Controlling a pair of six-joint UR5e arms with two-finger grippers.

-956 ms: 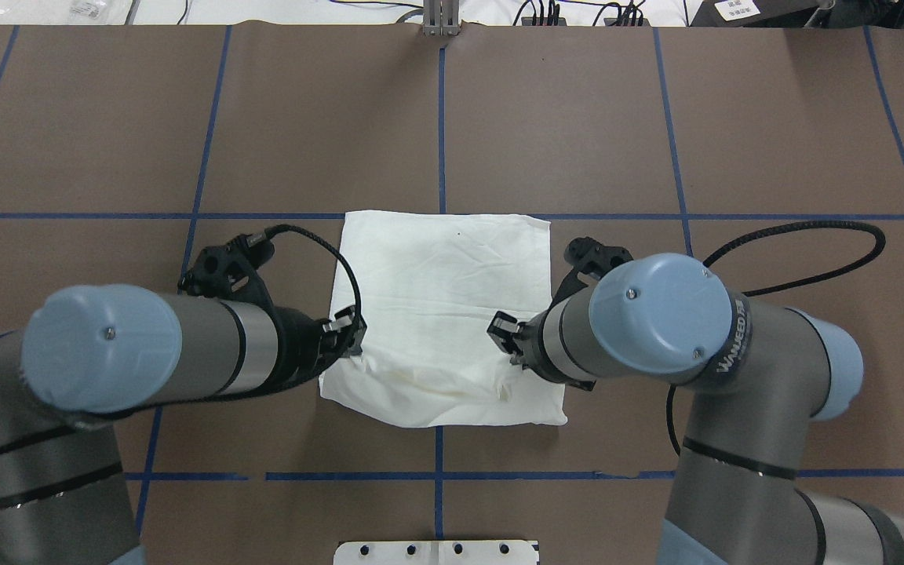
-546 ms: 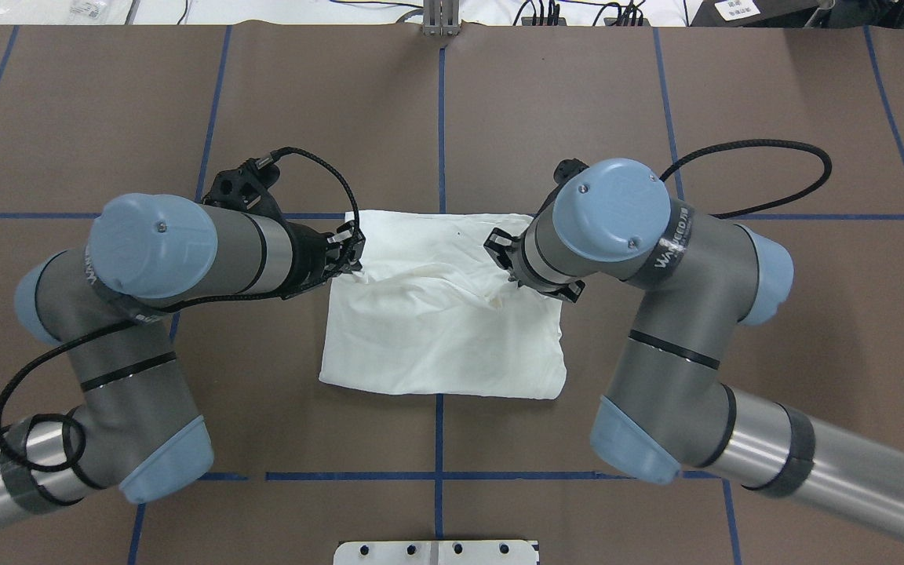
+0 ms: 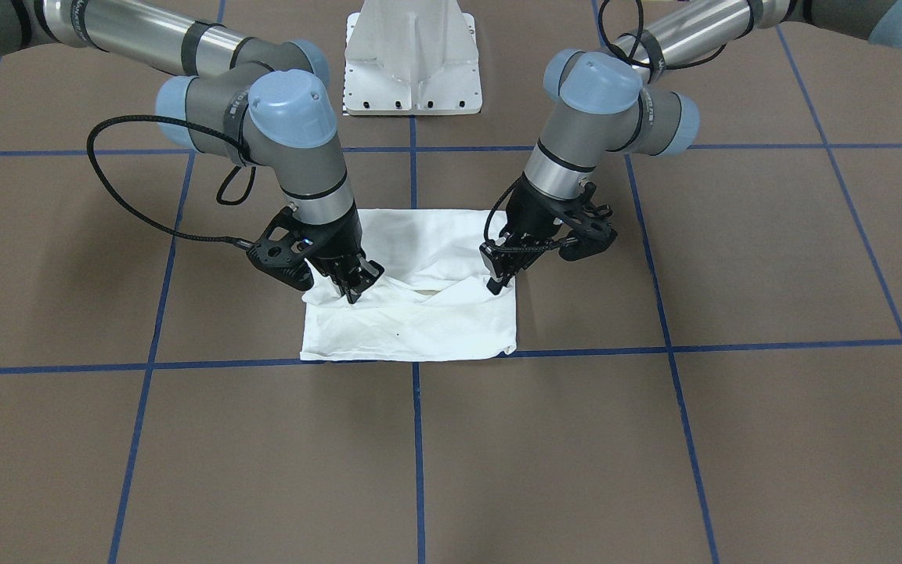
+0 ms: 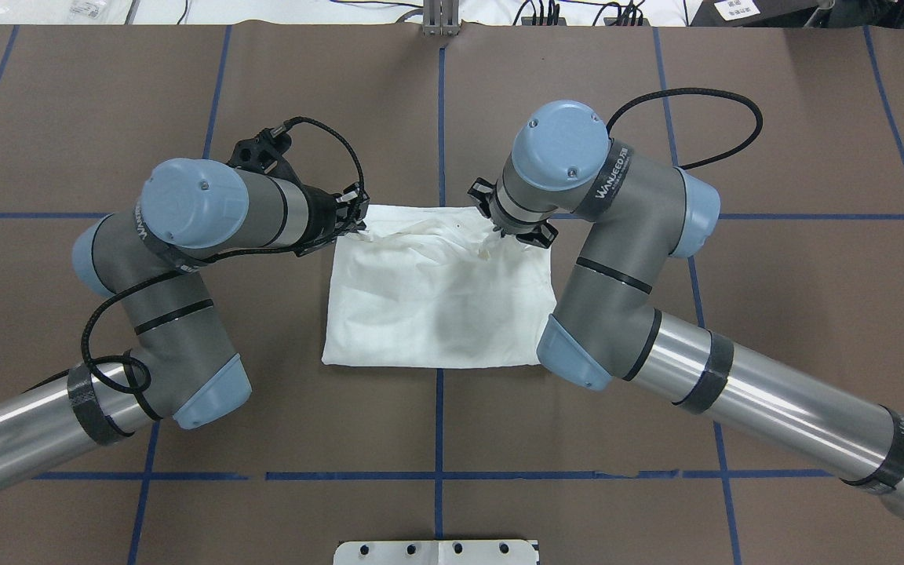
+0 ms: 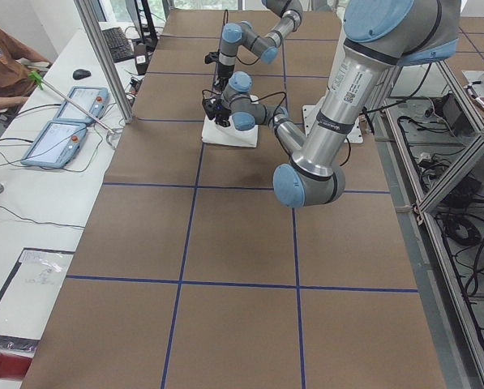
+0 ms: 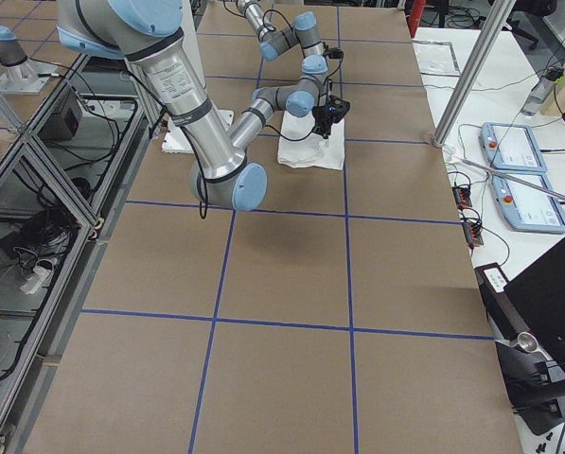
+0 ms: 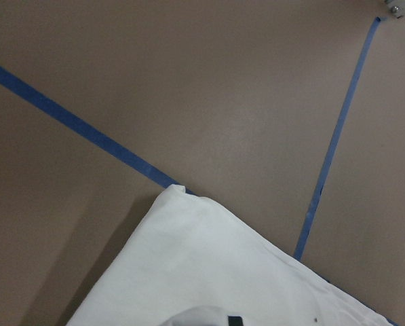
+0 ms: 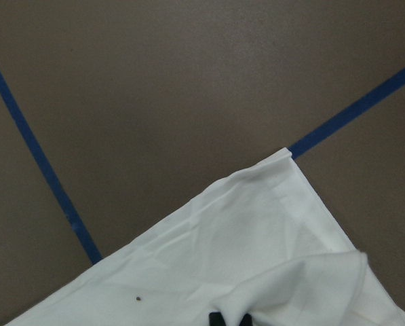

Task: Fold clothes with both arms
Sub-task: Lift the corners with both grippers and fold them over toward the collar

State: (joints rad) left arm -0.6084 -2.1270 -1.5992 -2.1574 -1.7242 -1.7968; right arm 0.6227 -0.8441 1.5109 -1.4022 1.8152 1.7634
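Observation:
The white shirt lies folded into a rough rectangle at the table's middle, plain side up. It also shows in the front view. My left gripper is shut on a pinch of the shirt at its far left corner. My right gripper is shut on a bunched fold near the far right corner. In the front view the left gripper and the right gripper both hold wrinkled cloth low over the shirt. The wrist views show the shirt's far corners on the table.
The brown table carries blue tape grid lines. The white pedestal base stands behind the shirt on my side. An aluminium post is at the far edge. An operator's desk with tablets runs along the far side.
Both grippers have carried the held cloth from the shirt's near part to its far edge. The shirt's near edge has drawn away from me and the shirt is shorter.

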